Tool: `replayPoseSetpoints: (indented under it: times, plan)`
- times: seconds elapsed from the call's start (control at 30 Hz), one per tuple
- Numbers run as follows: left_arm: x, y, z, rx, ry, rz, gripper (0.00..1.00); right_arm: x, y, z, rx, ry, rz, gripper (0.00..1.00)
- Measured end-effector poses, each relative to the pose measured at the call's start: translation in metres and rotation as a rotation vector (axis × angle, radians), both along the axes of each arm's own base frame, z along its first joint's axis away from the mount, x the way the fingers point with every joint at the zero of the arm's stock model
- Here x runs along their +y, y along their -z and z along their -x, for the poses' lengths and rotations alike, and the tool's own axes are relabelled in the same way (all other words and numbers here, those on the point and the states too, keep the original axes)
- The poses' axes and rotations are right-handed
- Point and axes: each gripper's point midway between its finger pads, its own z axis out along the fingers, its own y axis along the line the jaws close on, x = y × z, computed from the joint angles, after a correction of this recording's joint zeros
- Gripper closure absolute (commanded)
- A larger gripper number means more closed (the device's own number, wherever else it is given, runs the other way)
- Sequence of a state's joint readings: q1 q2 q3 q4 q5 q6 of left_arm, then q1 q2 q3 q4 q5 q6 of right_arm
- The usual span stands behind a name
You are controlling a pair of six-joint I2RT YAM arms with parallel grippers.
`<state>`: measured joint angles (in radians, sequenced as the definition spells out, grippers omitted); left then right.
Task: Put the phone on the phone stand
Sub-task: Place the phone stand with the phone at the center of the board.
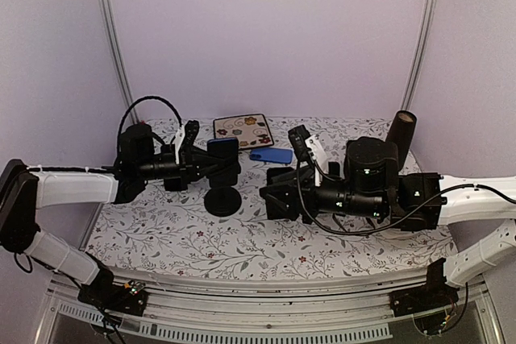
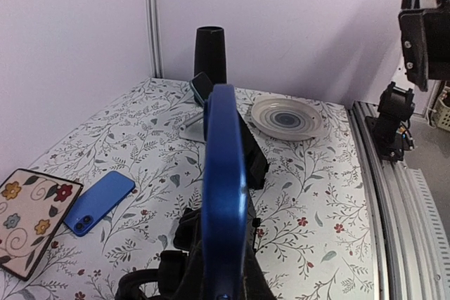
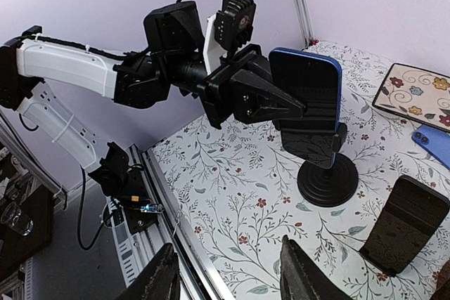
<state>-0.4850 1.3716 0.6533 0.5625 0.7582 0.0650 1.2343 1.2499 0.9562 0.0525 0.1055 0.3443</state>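
My left gripper [image 1: 205, 163] is shut on a blue phone [image 1: 223, 149] and holds it upright over the black phone stand [image 1: 222, 201]. In the right wrist view the phone [image 3: 304, 100] shows its dark screen, and its lower part lies against the stand's cradle [image 3: 314, 151] above the round base [image 3: 327, 182]. The left wrist view shows the phone [image 2: 225, 187] edge-on, straight ahead of the left gripper [image 2: 225, 275]. My right gripper [image 3: 232, 279] hangs open and holds nothing. It is high over the table, right of the stand, and well apart from it [image 1: 278, 192].
A second blue phone [image 1: 271, 155] lies flat behind the stand, next to a floral tile [image 1: 243, 129]. A black cylinder [image 1: 401, 134] stands at the back right. A plate [image 2: 287, 117] and a small silver stand [image 2: 197, 121] are near it. A dark slab [image 3: 404, 223] stands beside my right gripper.
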Motion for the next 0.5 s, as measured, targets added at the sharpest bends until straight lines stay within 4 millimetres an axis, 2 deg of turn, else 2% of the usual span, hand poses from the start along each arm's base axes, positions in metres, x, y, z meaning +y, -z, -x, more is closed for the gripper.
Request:
replayPoseSetpoints:
  times: [0.2, 0.43, 0.5]
  plan:
    - [-0.002, 0.001, -0.011, 0.016, 0.082, 0.005, 1.00, -0.002, 0.000, -0.004, 0.000, 0.012, 0.000, 0.50]
    - [0.002, 0.002, -0.012, 0.040, 0.123, 0.006, 1.00, -0.001, 0.002, -0.006, 0.001, 0.014, 0.004, 0.50]
    - [0.002, 0.002, -0.012, 0.047, 0.128, 0.004, 0.96, -0.001, 0.003, -0.006, 0.003, 0.013, 0.008, 0.50]
